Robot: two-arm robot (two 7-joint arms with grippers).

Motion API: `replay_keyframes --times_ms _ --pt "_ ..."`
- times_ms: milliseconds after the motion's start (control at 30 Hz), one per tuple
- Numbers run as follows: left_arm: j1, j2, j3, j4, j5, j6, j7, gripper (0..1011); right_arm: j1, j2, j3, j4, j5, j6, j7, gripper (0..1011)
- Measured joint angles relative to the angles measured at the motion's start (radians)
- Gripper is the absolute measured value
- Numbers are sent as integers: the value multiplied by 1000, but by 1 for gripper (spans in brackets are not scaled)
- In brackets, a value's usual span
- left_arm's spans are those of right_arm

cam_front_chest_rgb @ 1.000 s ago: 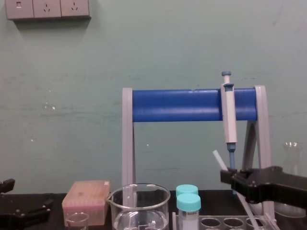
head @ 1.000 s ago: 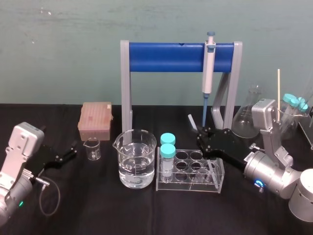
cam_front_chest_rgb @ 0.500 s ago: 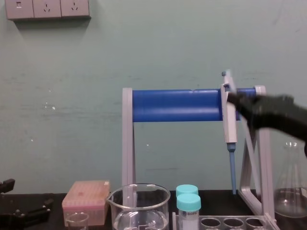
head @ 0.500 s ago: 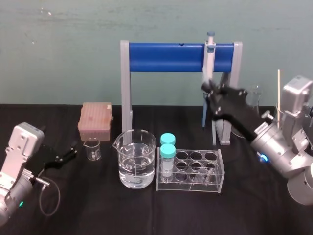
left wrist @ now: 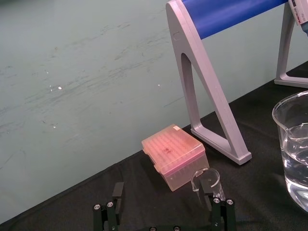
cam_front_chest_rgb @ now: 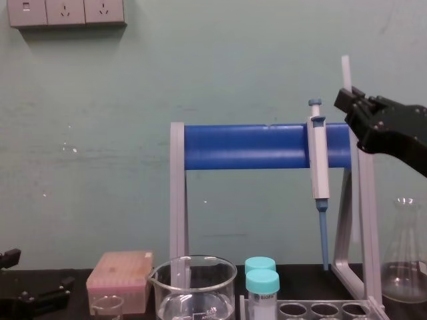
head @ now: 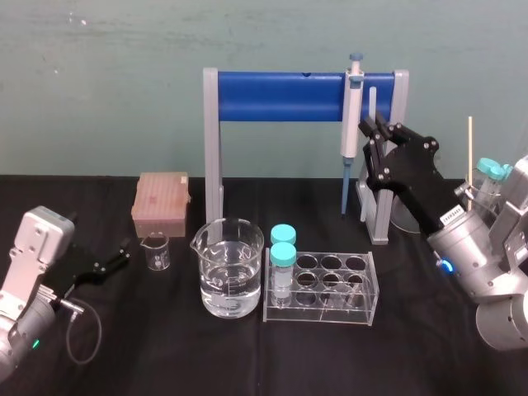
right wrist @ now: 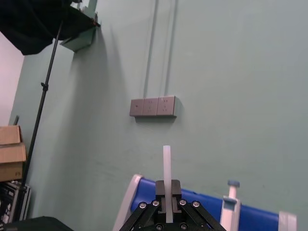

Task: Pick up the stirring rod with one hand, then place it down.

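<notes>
One stirring rod (head: 370, 106) is held near-upright in the air, clamped between the closed jaws of the right gripper (head: 377, 136), just beside the one pipette (head: 351, 115) that hangs on the one blue-barred stand (head: 280, 96). In the chest view the rod's top (cam_front_chest_rgb: 345, 72) is seen above the blue bar. On the table are counted one large beaker (head: 229, 268) of water, one small beaker (head: 156, 251), two teal-capped tubes (head: 283, 247) in one clear rack (head: 363, 289), one pink tip box (head: 161, 202) and one flask (cam_front_chest_rgb: 403, 253). The left gripper (head: 115, 260) is parked low at the left, fingers spread. A second ago the rod was held slanted low by the clear rack; it has since been raised and turned upright.
</notes>
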Motion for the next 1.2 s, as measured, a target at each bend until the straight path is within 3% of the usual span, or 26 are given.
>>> replay_keyframes --times_ms 267,1200 --pt "0 0 0 0 0 0 0 1000 -15 -9 15 22 -24 13 -10 67" --pt "0 0 0 0 0 0 0 1000 -11 -7 10 18 -19 13 -6 68"
